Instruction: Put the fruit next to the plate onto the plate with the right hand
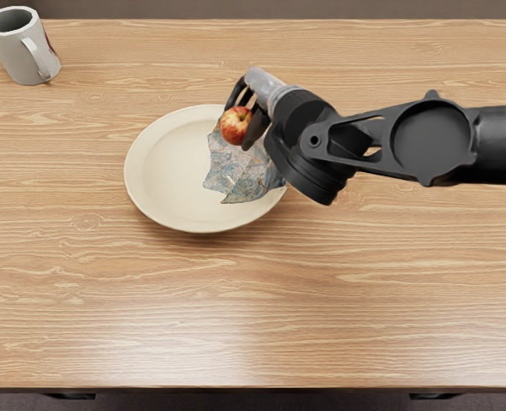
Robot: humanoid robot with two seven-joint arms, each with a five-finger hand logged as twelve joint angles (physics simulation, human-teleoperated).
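A cream plate (163, 175) lies on the wooden table, left of centre. My right hand (246, 107) reaches in from the right edge and hovers over the plate's right part. Its dark fingers (258, 125) are curled around a small red and yellow apple (234, 125), which hangs above the plate. A crumpled blue-grey object (235, 175) rests on the plate's right side, directly under the apple and hand. The forearm hides the plate's right rim.
A grey mug (21, 44) stands at the far left corner of the table (253, 300). Bare wood spreads in front of the plate and to its left.
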